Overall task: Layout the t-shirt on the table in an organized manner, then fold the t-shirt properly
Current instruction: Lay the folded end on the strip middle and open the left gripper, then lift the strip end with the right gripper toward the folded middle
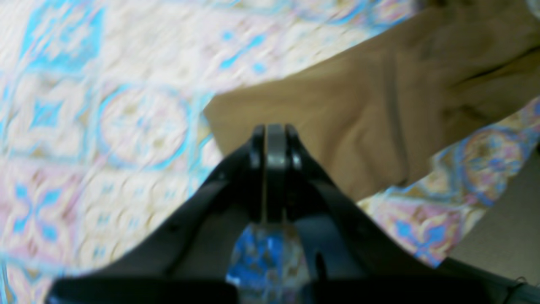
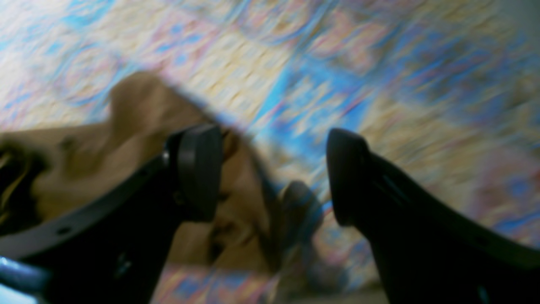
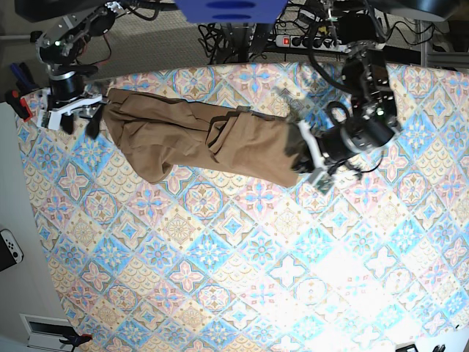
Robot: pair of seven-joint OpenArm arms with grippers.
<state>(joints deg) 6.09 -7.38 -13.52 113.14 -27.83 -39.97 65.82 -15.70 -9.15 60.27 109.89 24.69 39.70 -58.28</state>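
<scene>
The tan-brown t-shirt (image 3: 198, 139) lies stretched in a long band across the far part of the table (image 3: 220, 249). My left gripper (image 3: 303, 160) is shut at the shirt's right end. In the left wrist view its fingertips (image 1: 258, 143) are pressed together over the shirt's (image 1: 337, 118) near edge, and the pinched cloth itself is hidden. My right gripper (image 3: 92, 122) is open beside the shirt's left end. In the right wrist view its jaws (image 2: 274, 173) stand wide apart with nothing between them, and the shirt (image 2: 126, 139) sits behind the left finger.
The table's far edge runs just behind the shirt, with cables and a power strip (image 3: 308, 40) beyond it. The table's right edge and the floor (image 1: 506, 228) show in the left wrist view. A white game controller (image 3: 9, 246) lies off the table's left side.
</scene>
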